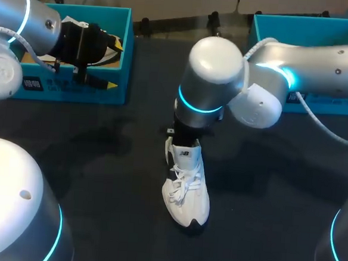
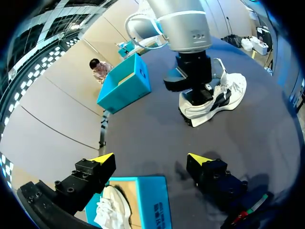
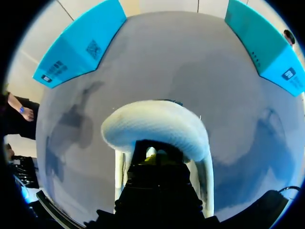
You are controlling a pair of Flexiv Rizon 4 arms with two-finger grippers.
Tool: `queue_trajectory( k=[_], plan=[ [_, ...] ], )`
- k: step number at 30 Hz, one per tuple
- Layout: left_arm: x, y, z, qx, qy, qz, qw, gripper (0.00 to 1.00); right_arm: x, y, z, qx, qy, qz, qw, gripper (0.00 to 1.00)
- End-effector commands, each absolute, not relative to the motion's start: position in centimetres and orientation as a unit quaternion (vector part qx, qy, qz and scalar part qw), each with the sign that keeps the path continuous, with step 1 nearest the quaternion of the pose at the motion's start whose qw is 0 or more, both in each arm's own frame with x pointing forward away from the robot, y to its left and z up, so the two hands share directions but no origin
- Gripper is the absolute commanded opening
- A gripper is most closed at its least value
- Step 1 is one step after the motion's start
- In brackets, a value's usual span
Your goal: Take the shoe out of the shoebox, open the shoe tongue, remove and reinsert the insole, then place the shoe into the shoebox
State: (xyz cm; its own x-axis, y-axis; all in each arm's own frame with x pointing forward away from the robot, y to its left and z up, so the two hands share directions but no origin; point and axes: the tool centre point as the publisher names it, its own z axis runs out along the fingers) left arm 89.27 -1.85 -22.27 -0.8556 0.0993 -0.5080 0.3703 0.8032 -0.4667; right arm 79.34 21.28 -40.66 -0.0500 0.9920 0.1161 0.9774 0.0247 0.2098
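Right gripper (image 3: 155, 155) is sunk into the mouth of the white shoe (image 3: 157, 126). A curved white part of the shoe arches just ahead of it and white walls run along both its sides. So much of it is buried that, though it is closed, I cannot tell whether it is pinching anything. The shoe stands upright on its sole on the dark table (image 1: 100, 161), out of any box, with the gripper at its heel end and the laced toe reaching away from it.

The left gripper (image 2: 151, 158) hangs well apart from the shoe, its yellow tips spread wide with nothing between them. Right under it is a blue shoebox (image 2: 152, 200) holding a second white shoe (image 2: 112, 210). Far ahead of it, past the right arm (image 2: 178, 24) and the shoe on the table, stands the other blue shoebox (image 2: 124, 83).
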Motion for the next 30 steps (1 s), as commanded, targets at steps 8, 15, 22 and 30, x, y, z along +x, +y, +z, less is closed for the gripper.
queue_trajectory(
  k=[8,15,22,30],
  plan=[
    [89.3,-2.0,-22.3,0.127,0.921,-0.284,0.236,1.0,77.7,20.4,-40.1,0.694,0.712,0.068,0.079,0.0],
    [89.3,-2.0,-22.3,0.127,0.921,-0.284,0.236,1.0,78.2,20.8,-38.3,0.689,0.715,0.089,0.08,0.0],
    [89.3,-2.0,-22.3,0.127,0.921,-0.284,0.236,1.0,78.8,21.8,-38.9,0.678,0.726,0.096,0.064,0.0],
    [89.3,-2.0,-22.3,0.127,0.921,-0.284,0.236,1.0,79.0,22.3,-40.1,0.677,0.727,0.106,0.037,0.0]
  ],
)
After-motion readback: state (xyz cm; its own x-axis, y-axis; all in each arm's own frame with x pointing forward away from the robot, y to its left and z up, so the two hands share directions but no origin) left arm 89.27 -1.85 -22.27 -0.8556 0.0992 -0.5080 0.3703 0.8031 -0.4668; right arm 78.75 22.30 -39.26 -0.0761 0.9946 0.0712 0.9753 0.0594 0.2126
